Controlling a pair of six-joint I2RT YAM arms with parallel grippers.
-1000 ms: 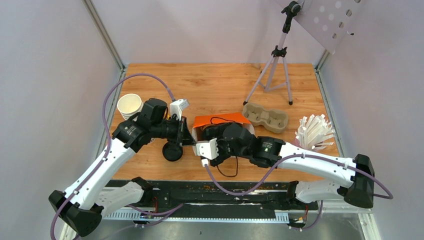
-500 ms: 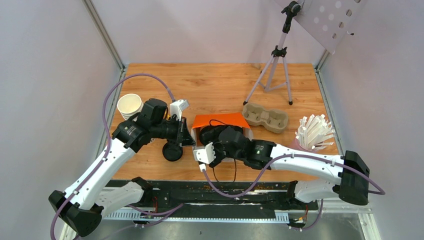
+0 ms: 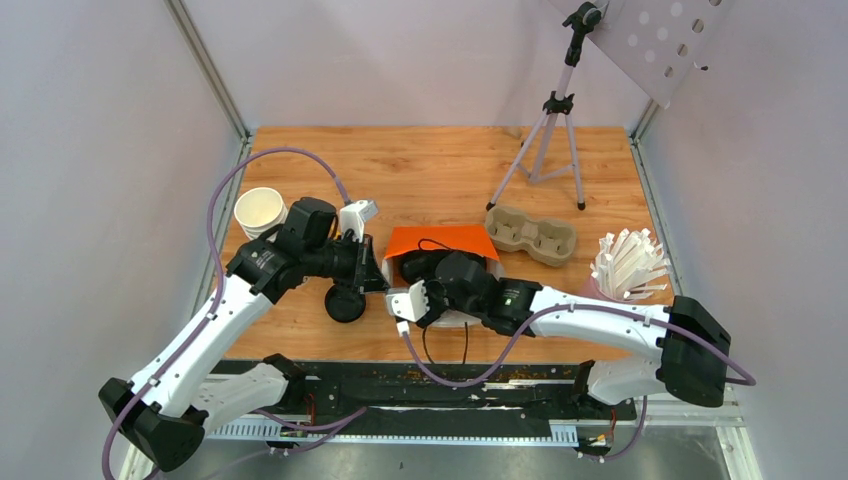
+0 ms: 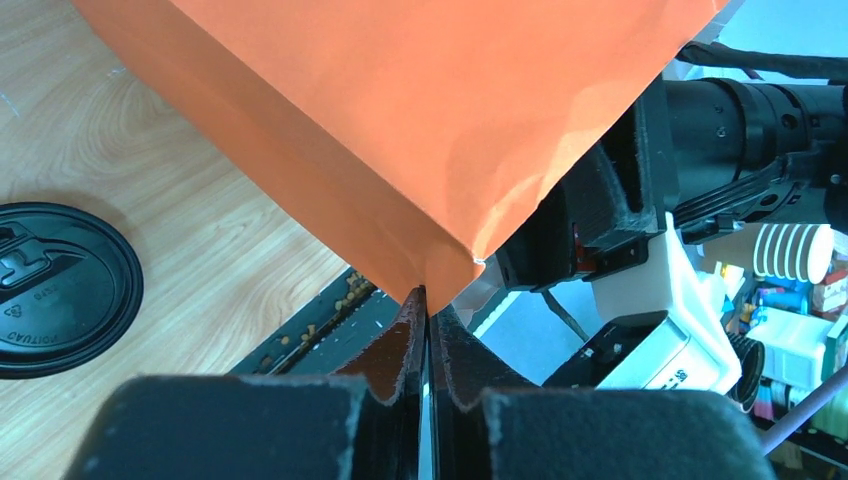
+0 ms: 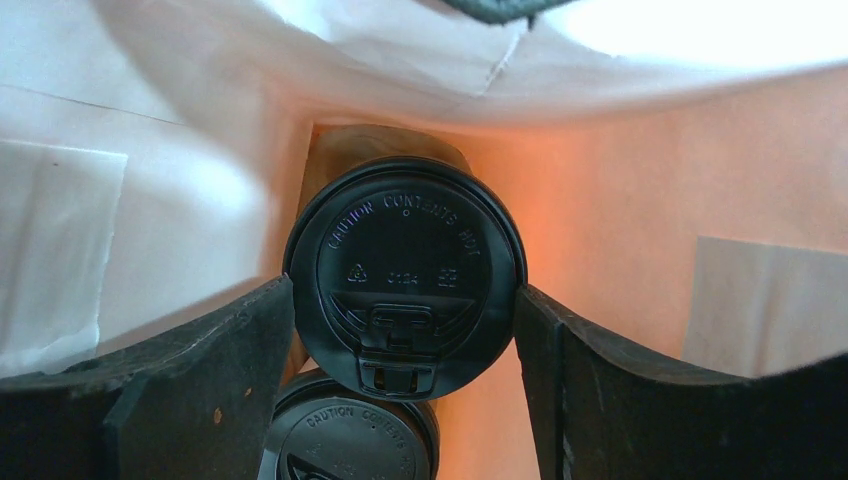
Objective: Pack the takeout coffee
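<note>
An orange paper bag (image 3: 440, 240) stands in the middle of the table. My left gripper (image 4: 428, 300) is shut on the bag's (image 4: 400, 120) upper rim, at the bag's left side in the top view. My right gripper (image 5: 403, 290) reaches inside the bag, and its fingers (image 5: 200, 370) press both sides of a takeout coffee (image 5: 405, 265), a cup seen from above by its black lid. A second lidded cup (image 5: 350, 435) sits just below it in the bag. From above, the right fingers are hidden by the wrist and the bag.
A loose black lid (image 3: 345, 303) lies left of the bag. A stack of lidless white cups (image 3: 258, 210) stands at the far left, behind the left arm. A cardboard cup carrier (image 3: 530, 232), a tripod (image 3: 550, 130) and a bundle of white sticks (image 3: 628, 265) are to the right.
My right arm has shifted to the left, its wrist and elbow now closer to the bag. The left arm holds the bag edge as before.
</note>
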